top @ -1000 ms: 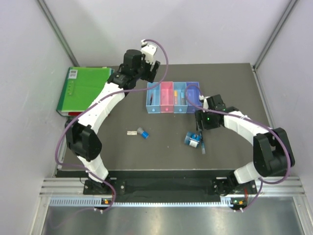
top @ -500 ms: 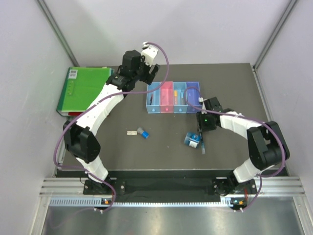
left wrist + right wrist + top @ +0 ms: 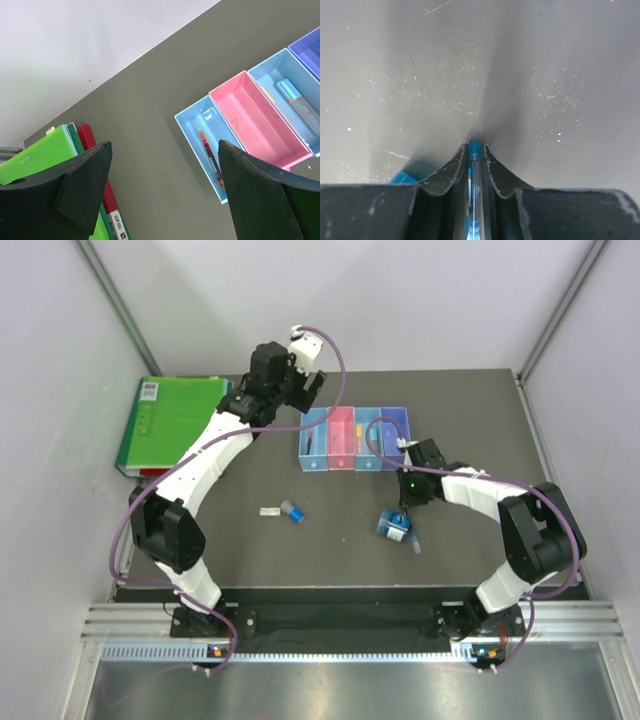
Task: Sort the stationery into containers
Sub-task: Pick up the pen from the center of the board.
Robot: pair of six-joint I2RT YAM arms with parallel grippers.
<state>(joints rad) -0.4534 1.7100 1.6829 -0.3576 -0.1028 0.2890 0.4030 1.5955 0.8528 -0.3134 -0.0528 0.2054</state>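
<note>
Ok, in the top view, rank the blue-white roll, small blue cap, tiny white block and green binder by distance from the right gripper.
From the right gripper, closed on the dark teal pen:
1. blue-white roll, right beside it
2. small blue cap, to its left
3. tiny white block, just beyond the cap
4. green binder, far left edge

Two arms bolted at the near edge of the desk [image 3: 340, 540]: left arm [image 3: 205, 465] and right arm [image 3: 490, 495], both white-shelled with chunky black joints. Thin purple cable [image 3: 342, 370] looped loose along each. Small green light [image 3: 411, 482] on the right arm's black wrist, over the desk. Left hand [image 3: 165, 145]: broad, wedge-shaped, matte-black fingers [image 3: 82, 172]. Right hand [image 3: 475, 150]: dark fingers [image 3: 445, 175], scuffed, grey-worn at the edges.
</note>
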